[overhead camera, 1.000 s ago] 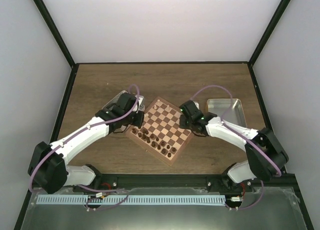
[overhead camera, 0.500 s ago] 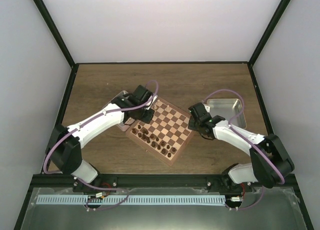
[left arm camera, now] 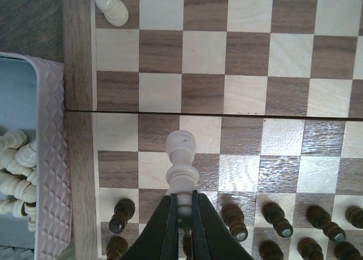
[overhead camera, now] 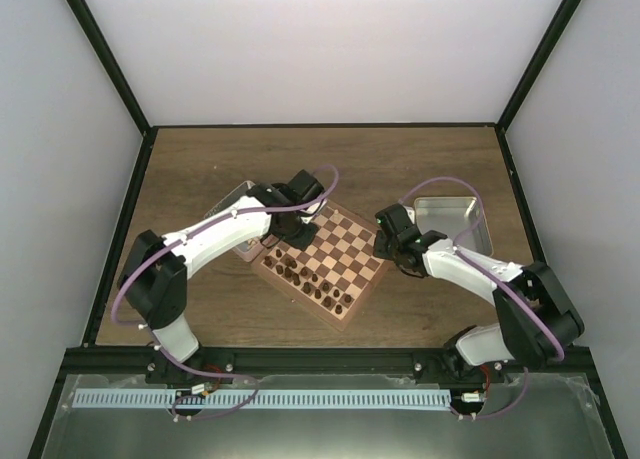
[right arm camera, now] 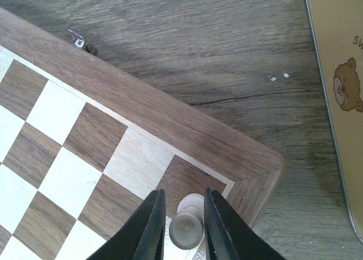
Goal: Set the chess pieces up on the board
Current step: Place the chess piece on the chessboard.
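Chess pieces (left arm camera: 14, 158) of the light set mostly lie heaped in the left tray (left arm camera: 51, 130), just beside the board (left arm camera: 244, 56). Over the last second my left arm has swung from that tray out over the board. The left gripper (left arm camera: 181, 202) is pressed tight on the lower stem of a tall light piece (left arm camera: 181, 155), which hangs over the squares just ahead of the dark pieces (left arm camera: 233, 217). The right gripper (right arm camera: 182, 199), clamped a second ago, now has its fingers slightly spread. A thin gap shows on either side of a small light piece (right arm camera: 187, 226) standing on the corner square nearest the right tray (right arm camera: 340, 101). I read that as one placement finishing while the next piece arrives. The light side looks barely begun: apart from these two I find only a lone light piece (left arm camera: 110, 8) on the edge column by the left tray. Much is hard to judge from here. The left fingers hide the held piece's base, so I cannot tell whether it touches the wood or which square it is meant for. The right wrist view cuts off below the corner piece. Both trays run out of frame in the wrist views. From overhead the arms cover both work spots, and the pieces are too small to name.
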Tool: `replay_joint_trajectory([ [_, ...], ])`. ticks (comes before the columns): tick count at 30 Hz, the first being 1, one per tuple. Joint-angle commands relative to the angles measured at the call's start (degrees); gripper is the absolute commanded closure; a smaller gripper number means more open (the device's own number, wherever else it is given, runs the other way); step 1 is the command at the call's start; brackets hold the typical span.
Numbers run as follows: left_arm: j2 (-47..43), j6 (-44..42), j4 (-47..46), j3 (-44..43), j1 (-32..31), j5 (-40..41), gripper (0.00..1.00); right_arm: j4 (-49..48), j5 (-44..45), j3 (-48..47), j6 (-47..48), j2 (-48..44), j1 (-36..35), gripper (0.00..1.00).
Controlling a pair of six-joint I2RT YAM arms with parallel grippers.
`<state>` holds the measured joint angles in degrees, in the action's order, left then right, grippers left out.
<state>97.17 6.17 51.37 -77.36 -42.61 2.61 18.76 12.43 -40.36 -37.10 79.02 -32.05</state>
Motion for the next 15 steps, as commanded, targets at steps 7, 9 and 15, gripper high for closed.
replay_joint_trajectory([
  [7, 3.4, -1.0, 4.6, -4.9, -0.7, 1.5, 0.96, -1.1, 0.7, -0.1, 0.6, -1.3, 0.3, 0.69],
  [9, 4.2, -1.4, 5.0, -5.4, -0.9, 1.4, 0.96, -1.3, 0.9, 0.1, 0.5, -1.8, 0.2, 0.69],
  [15, 6.4, -2.0, 5.3, -6.4, -1.5, 0.5, 0.96, -1.9, 0.2, 1.1, -0.3, -0.9, 0.2, 0.76],
])
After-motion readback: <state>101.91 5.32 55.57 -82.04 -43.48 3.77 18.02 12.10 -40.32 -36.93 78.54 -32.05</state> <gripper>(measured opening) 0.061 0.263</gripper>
